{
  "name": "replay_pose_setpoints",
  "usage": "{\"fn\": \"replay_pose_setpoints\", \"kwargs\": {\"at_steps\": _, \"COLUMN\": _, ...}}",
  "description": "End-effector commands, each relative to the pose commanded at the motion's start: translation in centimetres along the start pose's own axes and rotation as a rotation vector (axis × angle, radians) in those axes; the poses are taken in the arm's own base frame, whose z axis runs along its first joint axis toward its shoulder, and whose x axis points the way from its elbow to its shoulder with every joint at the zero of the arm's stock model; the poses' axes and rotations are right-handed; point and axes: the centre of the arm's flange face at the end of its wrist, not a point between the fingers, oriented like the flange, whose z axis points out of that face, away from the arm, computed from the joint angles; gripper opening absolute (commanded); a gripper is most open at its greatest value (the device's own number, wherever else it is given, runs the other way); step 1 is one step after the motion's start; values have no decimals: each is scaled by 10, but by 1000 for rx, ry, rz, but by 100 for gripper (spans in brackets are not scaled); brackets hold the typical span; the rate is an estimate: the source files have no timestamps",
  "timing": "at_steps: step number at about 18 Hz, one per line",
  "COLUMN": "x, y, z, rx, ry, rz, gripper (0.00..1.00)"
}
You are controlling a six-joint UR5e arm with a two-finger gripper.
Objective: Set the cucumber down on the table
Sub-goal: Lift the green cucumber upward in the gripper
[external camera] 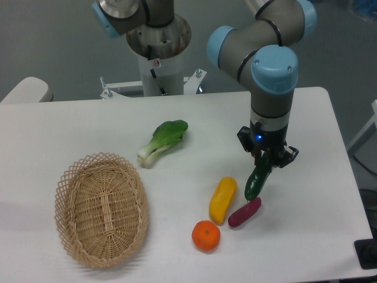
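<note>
The dark green cucumber [258, 178] hangs tilted from my gripper [266, 158], which is shut on its upper end. Its lower tip points down toward the purple vegetable [244, 213], just above the white table [306, 224]. Whether that tip touches the tabletop cannot be told from this view. The gripper sits right of the table's middle, under the arm's blue-capped wrist.
A yellow vegetable [222, 200] and an orange [205, 236] lie just left of the purple one. A bok choy [162, 142] rests near the centre. An oval wicker basket [101, 208] stands at the front left. The robot base [158, 65] is at the back.
</note>
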Motion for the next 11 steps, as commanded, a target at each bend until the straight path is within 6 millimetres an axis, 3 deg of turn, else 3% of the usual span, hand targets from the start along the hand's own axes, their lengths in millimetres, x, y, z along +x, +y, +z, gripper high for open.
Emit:
{"fn": "replay_pose_setpoints", "kwargs": {"at_steps": 8, "x": -2, "y": 22, "z": 12, "rx": -17, "ry": 24, "rz": 42, "gripper": 17}}
{"fn": "replay_pose_setpoints", "kwargs": {"at_steps": 11, "x": 3, "y": 50, "z": 14, "rx": -26, "ry": 40, "rz": 92, "gripper": 17}}
